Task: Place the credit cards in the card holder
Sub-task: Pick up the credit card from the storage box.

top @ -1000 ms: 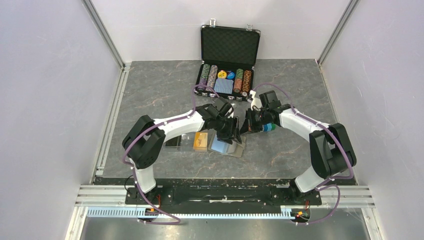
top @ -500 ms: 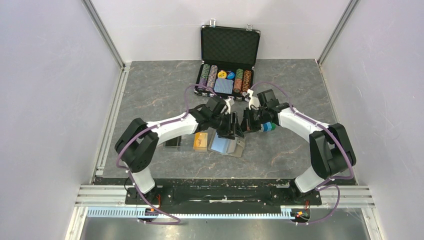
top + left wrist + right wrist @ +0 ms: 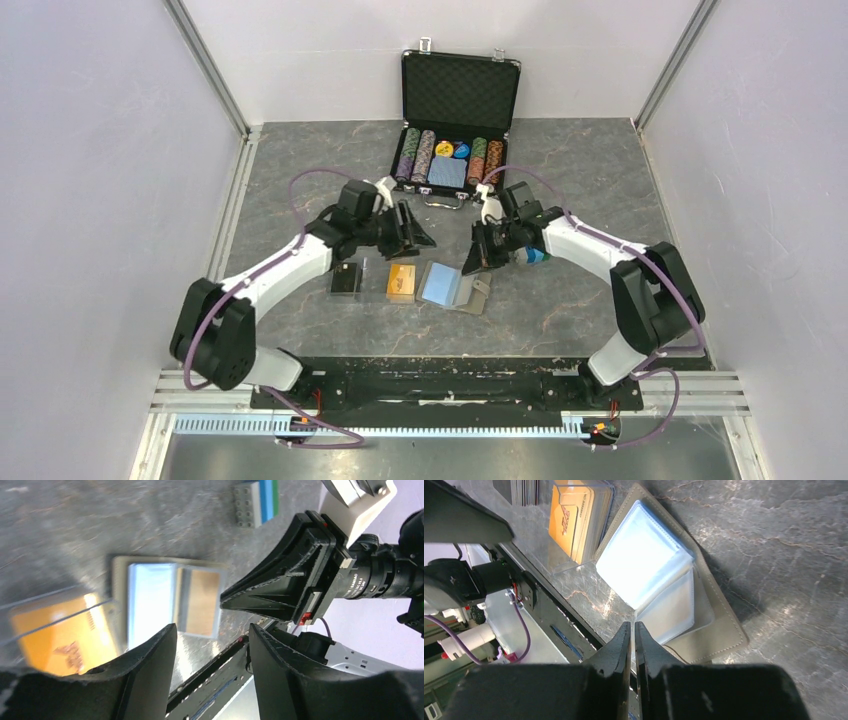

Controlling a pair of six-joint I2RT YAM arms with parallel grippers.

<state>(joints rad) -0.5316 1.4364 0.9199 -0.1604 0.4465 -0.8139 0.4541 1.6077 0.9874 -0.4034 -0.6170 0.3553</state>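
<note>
Lying open, card holder beside orange cards (print illegible).

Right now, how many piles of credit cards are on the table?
2: an orange pile just left of the open wallet, a black pile further left. Cards within each can't be counted.

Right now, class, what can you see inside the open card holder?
The card holder lies open: pale bluish clear sleeves show, with no orange or black card visible in them. Anything beneath the stacked sleeves is hidden.
</note>
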